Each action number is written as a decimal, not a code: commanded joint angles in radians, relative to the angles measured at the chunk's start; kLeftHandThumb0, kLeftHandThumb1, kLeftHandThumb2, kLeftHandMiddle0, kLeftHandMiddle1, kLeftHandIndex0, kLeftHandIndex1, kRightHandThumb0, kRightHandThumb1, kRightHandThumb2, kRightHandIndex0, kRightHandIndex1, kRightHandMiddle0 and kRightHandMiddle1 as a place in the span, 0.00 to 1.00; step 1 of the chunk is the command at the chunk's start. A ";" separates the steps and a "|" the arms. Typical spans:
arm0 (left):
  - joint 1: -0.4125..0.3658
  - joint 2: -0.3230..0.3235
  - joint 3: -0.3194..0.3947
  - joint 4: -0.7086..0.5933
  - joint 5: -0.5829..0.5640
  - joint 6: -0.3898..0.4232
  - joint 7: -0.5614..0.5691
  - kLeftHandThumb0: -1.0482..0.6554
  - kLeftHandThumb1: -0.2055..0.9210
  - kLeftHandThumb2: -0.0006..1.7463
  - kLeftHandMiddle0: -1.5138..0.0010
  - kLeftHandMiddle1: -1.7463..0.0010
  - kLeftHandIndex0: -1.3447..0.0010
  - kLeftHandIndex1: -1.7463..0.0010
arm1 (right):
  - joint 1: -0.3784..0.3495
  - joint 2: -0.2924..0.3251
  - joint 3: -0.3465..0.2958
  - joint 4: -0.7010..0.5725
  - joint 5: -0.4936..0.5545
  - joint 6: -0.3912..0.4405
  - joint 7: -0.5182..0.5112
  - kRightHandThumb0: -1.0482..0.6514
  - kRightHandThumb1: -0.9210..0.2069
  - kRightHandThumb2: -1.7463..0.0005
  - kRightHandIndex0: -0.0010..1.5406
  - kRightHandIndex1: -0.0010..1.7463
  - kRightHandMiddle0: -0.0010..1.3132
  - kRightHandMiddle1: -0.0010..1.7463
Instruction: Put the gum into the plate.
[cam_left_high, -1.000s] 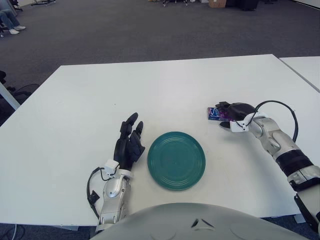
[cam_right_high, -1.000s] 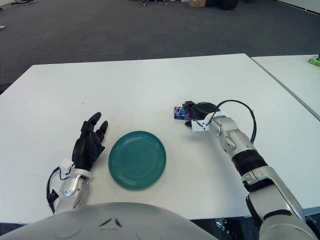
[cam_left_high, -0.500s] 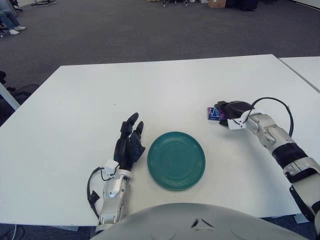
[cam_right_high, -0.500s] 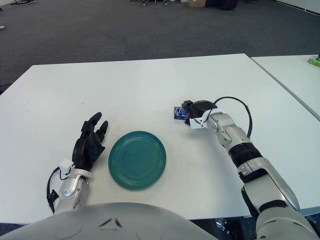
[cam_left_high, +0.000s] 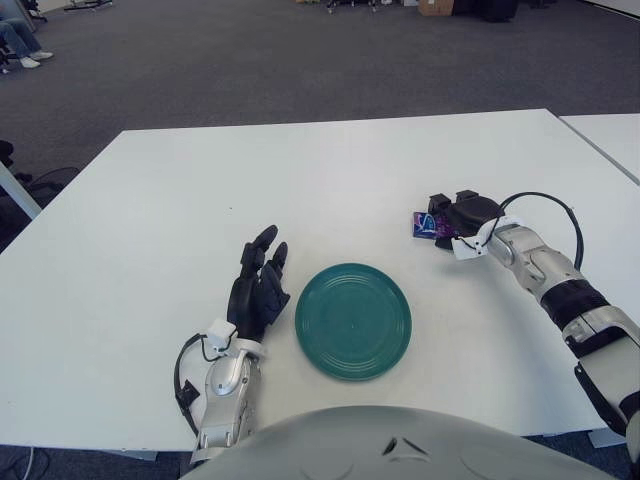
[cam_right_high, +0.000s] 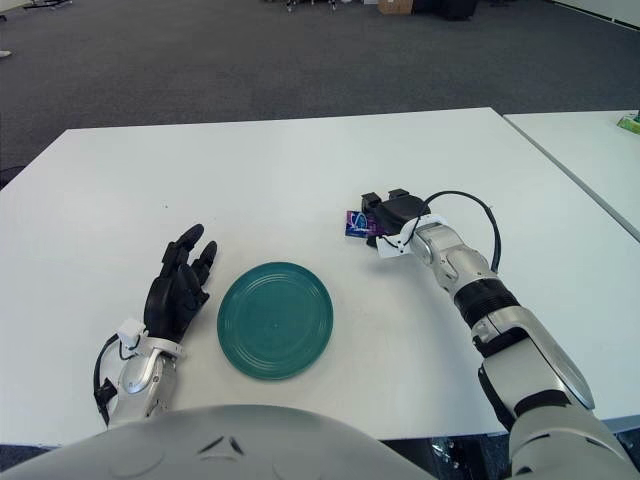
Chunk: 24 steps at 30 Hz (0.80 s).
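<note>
Right hand fingers wrapped on the gum, up-right of the green plate on the white table. Gum's long axis runs roughly left-right, free end toward robot's left. Forearm angles back right. Left hand rests flat left of plate, fingers extended.

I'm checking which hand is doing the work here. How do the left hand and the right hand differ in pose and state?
The left hand rests flat on the table beside the green plate, fingers spread, holding nothing. The right hand is reached out beyond the plate, fingers curled around the gum pack. Both have dark fingers.
</note>
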 joint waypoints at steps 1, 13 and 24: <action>-0.007 0.000 0.006 -0.006 -0.003 -0.002 0.004 0.07 1.00 0.54 0.74 0.99 1.00 0.55 | -0.003 0.019 0.013 0.035 -0.001 -0.024 -0.038 0.24 0.00 0.53 0.40 1.00 0.32 1.00; -0.005 -0.011 0.014 -0.012 -0.008 0.007 0.008 0.06 1.00 0.54 0.73 0.99 1.00 0.53 | -0.018 0.019 0.025 0.110 0.004 -0.115 -0.136 0.31 0.00 0.54 0.56 1.00 0.43 1.00; -0.009 0.000 0.021 -0.012 0.005 0.002 0.004 0.05 1.00 0.55 0.73 0.99 1.00 0.52 | -0.109 0.025 0.044 0.210 -0.007 -0.187 -0.263 0.35 0.00 0.54 0.66 1.00 0.49 1.00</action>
